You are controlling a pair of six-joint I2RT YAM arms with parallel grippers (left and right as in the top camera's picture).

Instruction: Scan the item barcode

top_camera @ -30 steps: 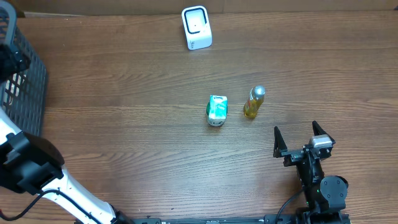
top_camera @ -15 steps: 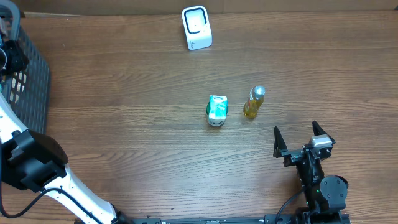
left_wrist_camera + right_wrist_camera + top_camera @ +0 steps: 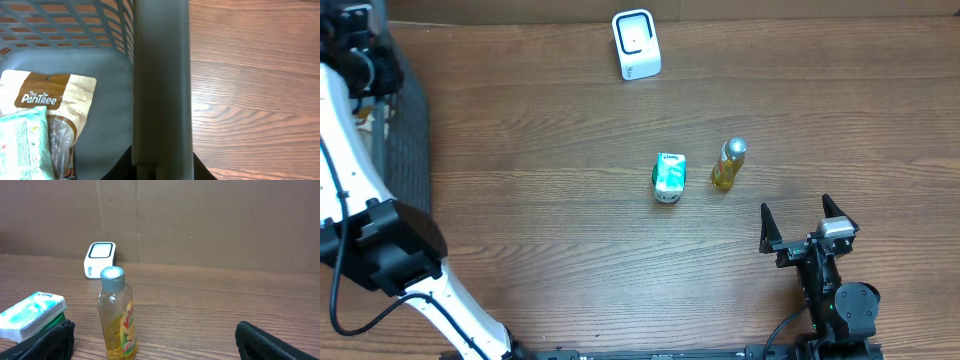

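At the upper left, your left gripper [image 3: 368,60] holds its fingers narrow on the rim of the grey basket [image 3: 160,75], seemingly pinching it. Inside lie a PanTree pouch [image 3: 50,95] and a pale green pack [image 3: 20,145]. I judge this the fetching step: next, carry one item's barcode to the white scanner [image 3: 636,45] at top centre. A tissue pack [image 3: 670,175] and a yellow bottle [image 3: 728,165] wait mid-frame, and your right gripper [image 3: 795,203], lower right, is spread wide and empty.

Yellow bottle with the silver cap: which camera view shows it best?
Right wrist: the bottle stands upright, close and side-on, cap and label visible. Overhead shows it small from above, beside the green-and-white pack. Left wrist shows the basket, not the bottle.
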